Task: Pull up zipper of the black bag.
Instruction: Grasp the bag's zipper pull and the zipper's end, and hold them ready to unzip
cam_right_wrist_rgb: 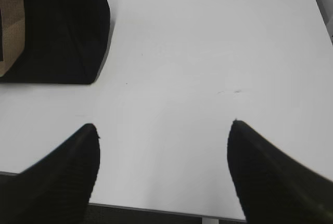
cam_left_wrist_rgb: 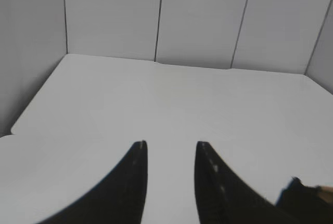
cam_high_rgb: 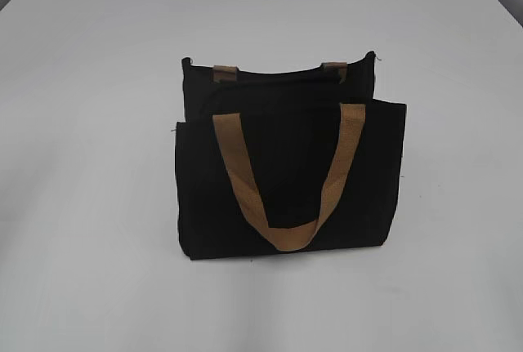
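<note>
The black bag (cam_high_rgb: 286,180) stands upright in the middle of the white table, one tan handle (cam_high_rgb: 286,233) hanging down its front. Two tan strap tabs (cam_high_rgb: 225,71) show at the back rim. The zipper runs along the dark top rim (cam_high_rgb: 278,74); its pull is too small to make out. Neither gripper appears in the exterior view. My left gripper (cam_left_wrist_rgb: 171,143) is open over bare table, with a corner of the bag (cam_left_wrist_rgb: 296,195) at its lower right. My right gripper (cam_right_wrist_rgb: 163,125) is wide open and holds nothing; the bag (cam_right_wrist_rgb: 62,26) lies up and to its left.
White panel walls (cam_left_wrist_rgb: 156,21) close off the table's far side in the left wrist view. The table's front edge (cam_right_wrist_rgb: 156,209) runs just under the right gripper's fingers. White tabletop (cam_high_rgb: 82,205) surrounds the bag on all sides.
</note>
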Action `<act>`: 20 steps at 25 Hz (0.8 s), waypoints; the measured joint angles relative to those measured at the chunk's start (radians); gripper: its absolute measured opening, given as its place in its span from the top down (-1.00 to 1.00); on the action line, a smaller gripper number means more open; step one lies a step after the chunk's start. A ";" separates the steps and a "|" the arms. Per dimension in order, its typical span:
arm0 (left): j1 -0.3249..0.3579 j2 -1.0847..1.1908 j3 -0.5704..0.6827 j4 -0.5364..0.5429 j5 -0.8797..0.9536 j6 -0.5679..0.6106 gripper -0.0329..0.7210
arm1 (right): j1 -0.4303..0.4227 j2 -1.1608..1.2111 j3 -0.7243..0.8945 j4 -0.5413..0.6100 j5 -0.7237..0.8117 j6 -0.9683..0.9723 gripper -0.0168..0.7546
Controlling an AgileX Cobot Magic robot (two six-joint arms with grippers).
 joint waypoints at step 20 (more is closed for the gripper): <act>-0.543 1.098 0.202 0.092 -1.106 -0.227 0.28 | 0.000 0.000 0.000 0.000 0.000 0.000 -0.57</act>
